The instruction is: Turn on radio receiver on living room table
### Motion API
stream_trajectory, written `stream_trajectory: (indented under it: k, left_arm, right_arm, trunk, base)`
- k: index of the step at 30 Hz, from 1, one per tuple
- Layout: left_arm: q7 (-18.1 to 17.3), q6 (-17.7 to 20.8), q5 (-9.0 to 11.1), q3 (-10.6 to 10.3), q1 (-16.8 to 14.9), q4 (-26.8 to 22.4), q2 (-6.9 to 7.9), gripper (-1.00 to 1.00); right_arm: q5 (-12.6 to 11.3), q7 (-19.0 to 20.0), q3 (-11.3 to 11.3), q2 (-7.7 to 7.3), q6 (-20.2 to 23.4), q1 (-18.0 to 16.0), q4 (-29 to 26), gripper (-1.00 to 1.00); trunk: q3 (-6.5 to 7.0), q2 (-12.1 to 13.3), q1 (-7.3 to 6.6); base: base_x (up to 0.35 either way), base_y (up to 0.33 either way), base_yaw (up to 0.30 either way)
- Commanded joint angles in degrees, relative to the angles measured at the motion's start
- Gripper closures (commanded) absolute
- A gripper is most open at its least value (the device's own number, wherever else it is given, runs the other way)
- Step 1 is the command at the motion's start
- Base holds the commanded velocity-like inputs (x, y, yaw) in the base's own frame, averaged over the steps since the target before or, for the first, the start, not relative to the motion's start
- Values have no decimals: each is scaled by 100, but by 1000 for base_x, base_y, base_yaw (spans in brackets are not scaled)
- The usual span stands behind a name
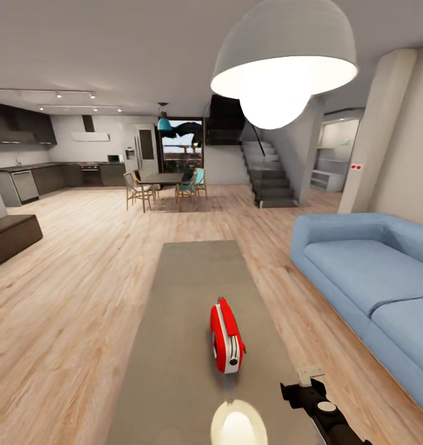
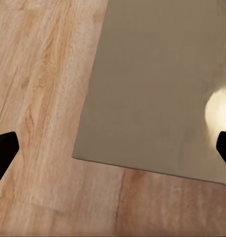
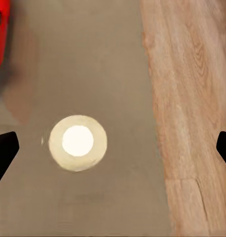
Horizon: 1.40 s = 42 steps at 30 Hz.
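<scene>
A glowing white dome pendant lamp (image 1: 284,62) lights the living room brightly and evenly. Below it, the grey table (image 1: 180,346) mirrors the lamp as a round glare spot (image 3: 77,142). Shadows are soft and faint. The renders are slightly soft, and straight lines stay straight near the head view's edges.

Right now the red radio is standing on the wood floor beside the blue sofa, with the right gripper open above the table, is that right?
Not quite. In the head view the radio stands on the grey table, not the floor; the sofa is alongside. The right gripper is open above the table.
</scene>
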Motion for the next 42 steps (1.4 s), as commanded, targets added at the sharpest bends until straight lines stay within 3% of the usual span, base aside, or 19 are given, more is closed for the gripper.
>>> stream_trajectory:
  k: [1, 25, 29, 30, 32, 34, 39, 40, 42]
  left_arm:
    - [0, 0, 1, 0, 0, 0, 1, -100]
    - [-9, -8, 23, -9, 0, 0, 3, -100]
    - [-12, -8, 23, -10, 0, 0, -15, -100]
    - [-15, -8, 23, -8, 0, 0, -20, -100]
    - [-17, -8, 23, -3, 0, 4, -15, -100]
    - [-17, -8, 23, -2, 0, 3, -12, -100]
    - [-18, -8, 23, -1, 0, 1, -7, -100]
    - [-22, -8, 23, -1, 0, 4, -12, -100]
    - [-21, -8, 23, -1, 0, 4, -10, -100]
  right_arm:
    - [0, 0, 0, 0, 0, 0, 0, -100]
    - [-7, 42, -23, 26, 18, 0, -56, -100]
    - [-8, 9, 152, 212, 172, 0, -328, -100]
    - [-9, -54, 223, 315, 528, -4, -583, -100]
    - [-9, -323, 268, 676, 1609, -8, -1262, -100]
    - [-16, -412, 288, 864, 2013, -13, -1626, -100]
    - [-20, -462, 321, 1192, 2500, -82, -2144, -100]
    - [-35, -464, 335, 1289, 2952, -317, -2326, -100]
    - [-52, -460, 339, 1312, 3188, -522, -2370, -100]
  trunk:
    - [0, 0, 0]
    - [0, 0, 0]
    - [0, 0, 0]
    - [0, 0, 0]
    - [0, 0, 0]
    - [0, 0, 0]
    - [0, 0, 0]
    - [0, 0, 0]
    - [0, 0, 0]
  base:
    - [-23, -217, 2]
    - [-1, -11, 202]
    - [0, 0, 9]
    - [0, 0, 2]
    - [0, 0, 0]
    - [0, 0, 0]
    - [0, 0, 0]
    - [0, 0, 0]
    - [0, 0, 0]
